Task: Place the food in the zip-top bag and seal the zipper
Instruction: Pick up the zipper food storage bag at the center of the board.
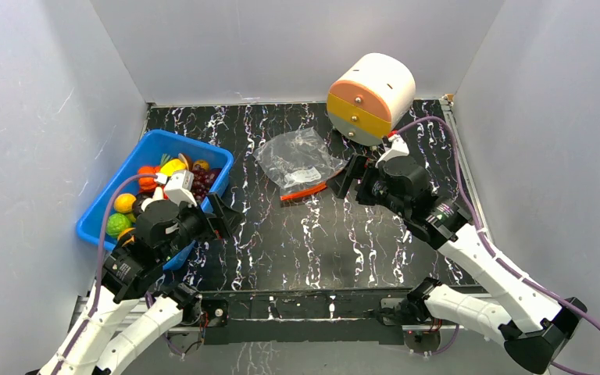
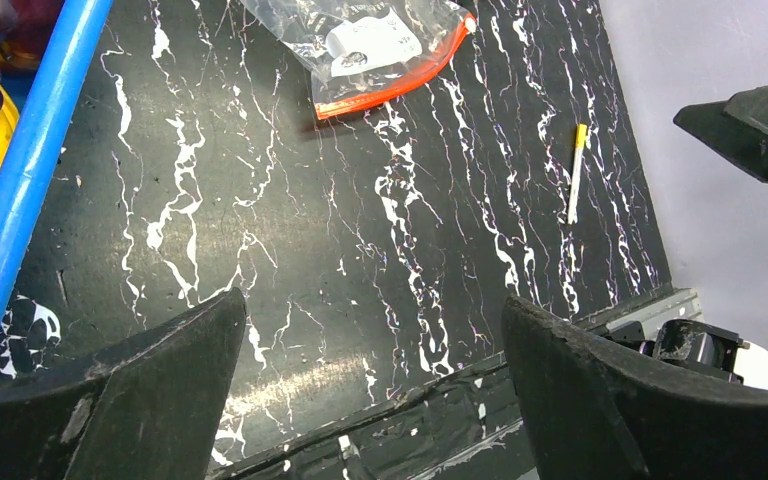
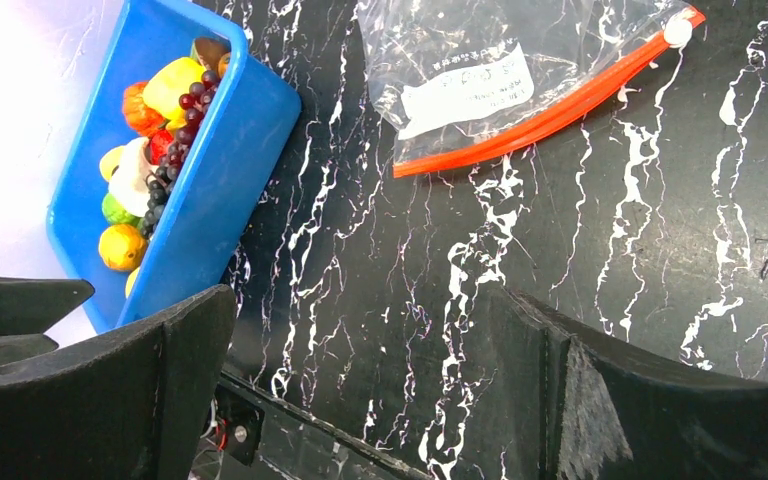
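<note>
Zip-top bag [image 1: 297, 160]: clear and crinkled, lying flat on the counter [image 1: 320, 234] at the upper middle of the overhead frame. Its label faces up and no coloured piece shows inside.

Zipper [image 1: 303, 192]: orange-red strip along the bag's lower edge. Whether it is open or sealed cannot be told.

Food [image 1: 173, 166]: heaped in the blue bin [image 1: 191, 141] at the left of the frame, well apart from the bag.

Left claw [image 1: 226, 215]: released and empty, just right of the bin.

Right claw [image 1: 344, 176]: released and empty, just beside the bag's right end.

Hazards, as judged:
- The thin film may slide on the counter under a push.
- A pinch may catch both walls and hold the mouth shut.
- Round pieces may slip out of a grip and roll.
- An overfilled bag may keep the zipper from closing.
</note>
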Tool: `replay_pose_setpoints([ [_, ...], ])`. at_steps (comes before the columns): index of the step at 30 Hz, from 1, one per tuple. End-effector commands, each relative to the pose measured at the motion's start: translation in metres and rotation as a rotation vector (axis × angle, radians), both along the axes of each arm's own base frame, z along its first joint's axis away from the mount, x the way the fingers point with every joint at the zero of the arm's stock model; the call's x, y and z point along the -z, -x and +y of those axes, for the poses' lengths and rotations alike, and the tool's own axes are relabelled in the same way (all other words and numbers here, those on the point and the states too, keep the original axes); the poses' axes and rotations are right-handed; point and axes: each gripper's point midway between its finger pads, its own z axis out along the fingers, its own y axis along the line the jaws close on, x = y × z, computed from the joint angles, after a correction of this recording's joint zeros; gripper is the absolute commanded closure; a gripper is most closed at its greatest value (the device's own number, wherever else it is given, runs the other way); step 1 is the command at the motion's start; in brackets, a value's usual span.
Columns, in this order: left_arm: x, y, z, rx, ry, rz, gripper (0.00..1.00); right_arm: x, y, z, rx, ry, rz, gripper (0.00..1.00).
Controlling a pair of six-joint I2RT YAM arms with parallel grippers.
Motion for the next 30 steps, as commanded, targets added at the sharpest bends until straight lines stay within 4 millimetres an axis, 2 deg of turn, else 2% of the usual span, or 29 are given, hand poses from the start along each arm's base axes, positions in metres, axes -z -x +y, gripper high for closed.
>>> replay_pose_setpoints([
  [1,-0.007,0.0,-0.002,0.025,0.003,-0.026,0.02,-0.018,-0.009,-0.003,0.039,-0.052,-0.077,0.02],
  [6,-0.003,-0.001,-0.007,0.052,-0.003,-0.034,0.02,-0.014,-0.016,-0.002,0.062,-0.043,-0.084,0.02],
  [11,0.007,-0.003,-0.017,0.108,-0.001,-0.042,0.02,-0.003,-0.033,0.004,0.076,-0.013,-0.092,0.02],
  [16,0.015,-0.003,-0.02,0.137,-0.005,-0.066,0.02,0.01,-0.065,0.004,0.047,0.191,-0.221,0.02],
  [21,0.018,-0.005,-0.014,0.114,-0.022,-0.087,0.02,0.029,-0.081,0.036,-0.245,0.41,-0.442,0.05],
  [25,0.018,-0.006,-0.011,0.095,-0.03,-0.068,0.02,0.033,-0.095,0.039,-0.299,0.531,-0.576,0.07],
  [27,0.016,-0.004,-0.015,0.114,-0.021,-0.071,0.02,0.044,-0.098,0.04,-0.372,0.635,-0.638,0.1],
  [30,0.014,-0.002,-0.018,0.142,-0.008,-0.088,0.02,0.063,-0.098,0.043,-0.516,0.786,-0.7,0.24],
])
